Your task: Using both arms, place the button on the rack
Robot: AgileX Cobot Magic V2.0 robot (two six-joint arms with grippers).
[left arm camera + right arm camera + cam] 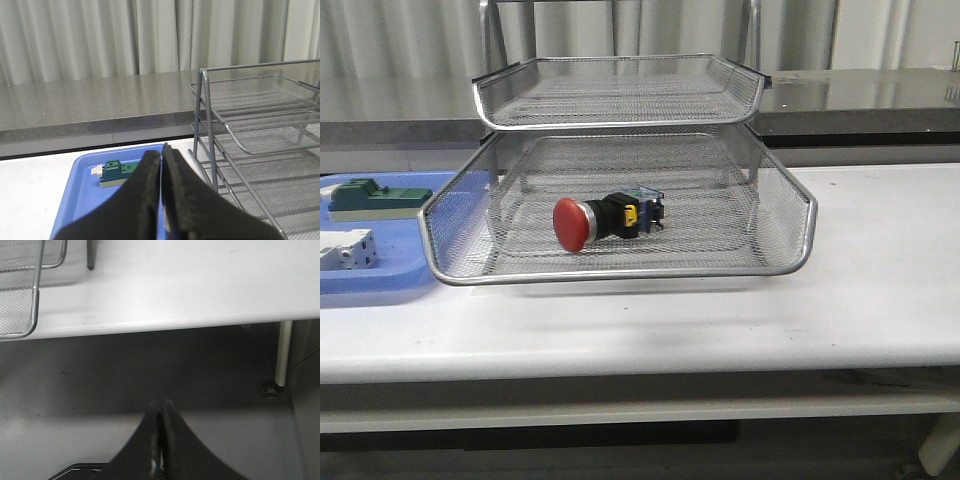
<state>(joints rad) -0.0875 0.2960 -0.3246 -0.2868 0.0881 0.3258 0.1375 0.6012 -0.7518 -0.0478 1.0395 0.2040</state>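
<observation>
Both end effectors are clenched on nothing: the left end effector (pixel 161 152) above the blue tray (pixel 75 200), the right end effector (pixel 161 407) off the bench (pixel 200 285). One button (pixel 605 219) lies on its side in the pulled-out tier of the rack (pixel 620 262). The tray holds one green block (pixel 375 195) and one white block (pixel 345 248).

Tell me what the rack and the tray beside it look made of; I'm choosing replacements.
The rack looks like silver metal: fine see-through wire mesh walls with a bright, shiny rod rim and thin metal legs. The blue tray looks like moulded plastic: opaque, uniform colour, rounded raised edge, soft sheen. Neither can be confirmed by look alone.
</observation>
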